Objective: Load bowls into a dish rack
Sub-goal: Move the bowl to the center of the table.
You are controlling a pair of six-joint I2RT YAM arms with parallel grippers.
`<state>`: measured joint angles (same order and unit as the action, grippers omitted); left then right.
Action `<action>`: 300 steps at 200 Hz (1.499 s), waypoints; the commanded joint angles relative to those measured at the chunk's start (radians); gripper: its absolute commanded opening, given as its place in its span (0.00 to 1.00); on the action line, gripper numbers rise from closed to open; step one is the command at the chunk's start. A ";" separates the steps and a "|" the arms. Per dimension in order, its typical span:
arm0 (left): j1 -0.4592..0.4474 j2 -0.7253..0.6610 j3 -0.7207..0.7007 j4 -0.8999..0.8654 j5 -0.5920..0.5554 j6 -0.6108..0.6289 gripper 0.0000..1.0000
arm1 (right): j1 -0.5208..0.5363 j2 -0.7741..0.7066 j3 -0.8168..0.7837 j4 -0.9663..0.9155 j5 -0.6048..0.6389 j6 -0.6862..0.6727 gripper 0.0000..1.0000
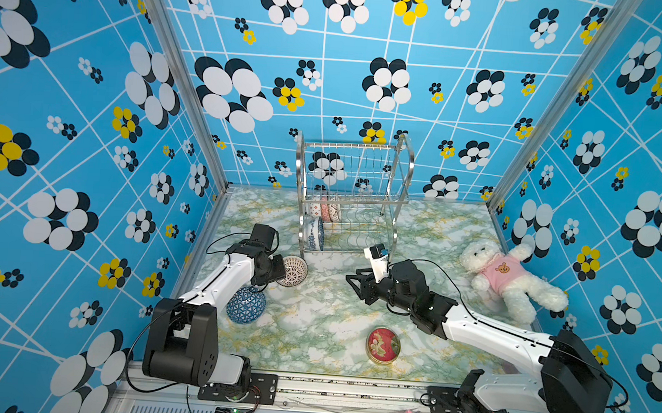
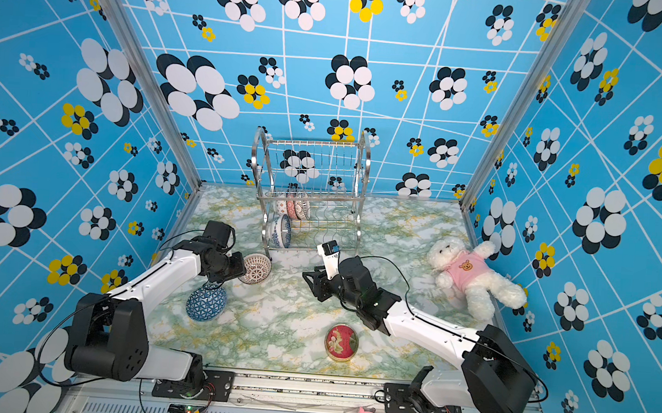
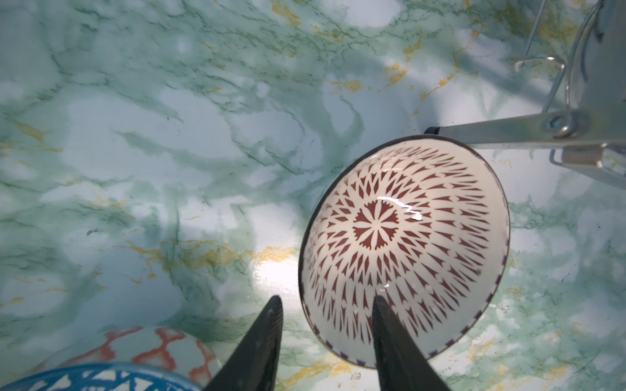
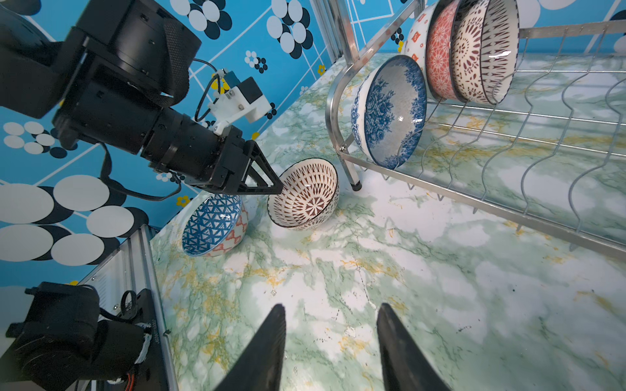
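Straddled the rim of the brown bowl (image 1: 293, 272) with the left gripper (image 1: 280, 271), by the rack (image 1: 299, 165).

In both top views, found that bowl tipped on the table (image 1: 312, 333), just beside the rack's near left foot; found the right gripper (image 1: 351, 285) raised over bare table, well apart from every bowl; counted four bowls low in the rack, toward its left end: a floral bowl (image 1: 314, 233) in front, three bowls (image 1: 326, 211) on edge behind; spotted a blue bowl (image 1: 246, 305) under the left arm. From the left wrist, saw the fingers (image 3: 389, 338) spread, one inside the brown bowl, one outside with table showing between it and the rim; not pinched. From the right wrist, saw its fingers (image 4: 267, 345) spread with nothing between, and the left gripper's tip at the brown bowl's rim.
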<state>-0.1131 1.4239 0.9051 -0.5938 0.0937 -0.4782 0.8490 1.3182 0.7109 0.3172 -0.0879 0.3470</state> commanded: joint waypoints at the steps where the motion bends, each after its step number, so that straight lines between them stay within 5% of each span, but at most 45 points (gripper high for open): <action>1: -0.006 0.019 -0.018 0.021 -0.027 -0.014 0.44 | 0.007 -0.005 -0.013 0.000 -0.011 -0.011 0.46; 159: -0.026 -0.006 -0.060 0.057 -0.049 -0.028 0.04 | 0.006 -0.012 -0.008 -0.036 0.013 -0.020 0.47; 197: -0.044 -0.081 -0.082 0.023 -0.037 -0.036 0.04 | 0.006 -0.011 -0.003 -0.046 0.022 -0.022 0.47; 300: -0.328 -0.217 -0.138 0.006 -0.061 -0.178 0.02 | -0.073 -0.104 -0.027 -0.149 0.073 0.024 0.47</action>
<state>-0.3740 1.2285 0.7757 -0.5991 0.0460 -0.5858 0.8234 1.2709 0.7078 0.2340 -0.0486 0.3367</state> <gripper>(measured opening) 0.079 0.468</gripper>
